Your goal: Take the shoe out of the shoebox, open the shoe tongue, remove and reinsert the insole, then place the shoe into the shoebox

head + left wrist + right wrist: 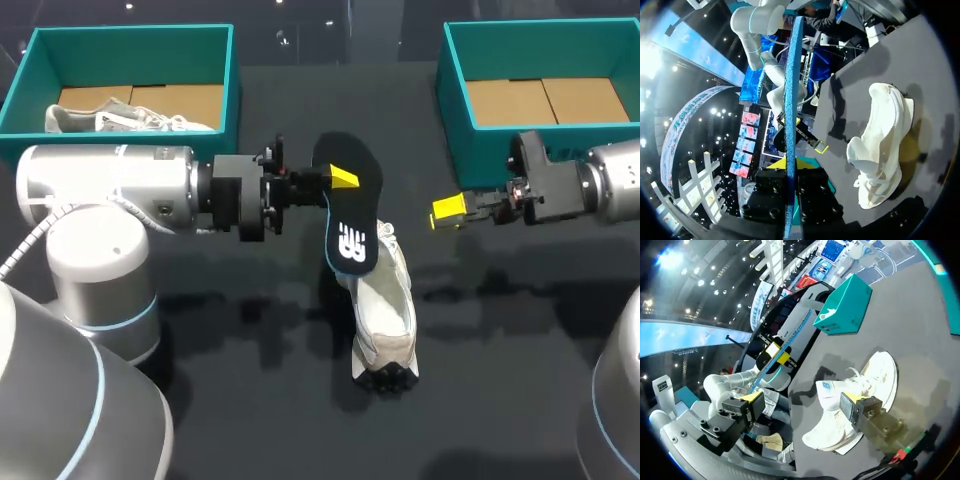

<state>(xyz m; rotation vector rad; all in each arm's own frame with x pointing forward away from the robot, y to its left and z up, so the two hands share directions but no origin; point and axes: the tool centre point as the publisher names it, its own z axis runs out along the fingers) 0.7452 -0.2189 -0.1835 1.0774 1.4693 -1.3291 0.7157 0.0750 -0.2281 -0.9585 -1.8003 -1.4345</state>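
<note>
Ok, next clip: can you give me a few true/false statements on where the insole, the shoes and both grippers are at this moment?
1. The left gripper is shut on the black insole. True.
2. The white shoe sits inside the right shoebox. False: it stands on the table, between the two boxes.
3. The right gripper is open and holds nothing. True.
4. The left shoebox is empty. False: a second shoe lies in it.
5. The insole lies flat inside the white shoe. False: it is out of the shoe, held up above it.
</note>
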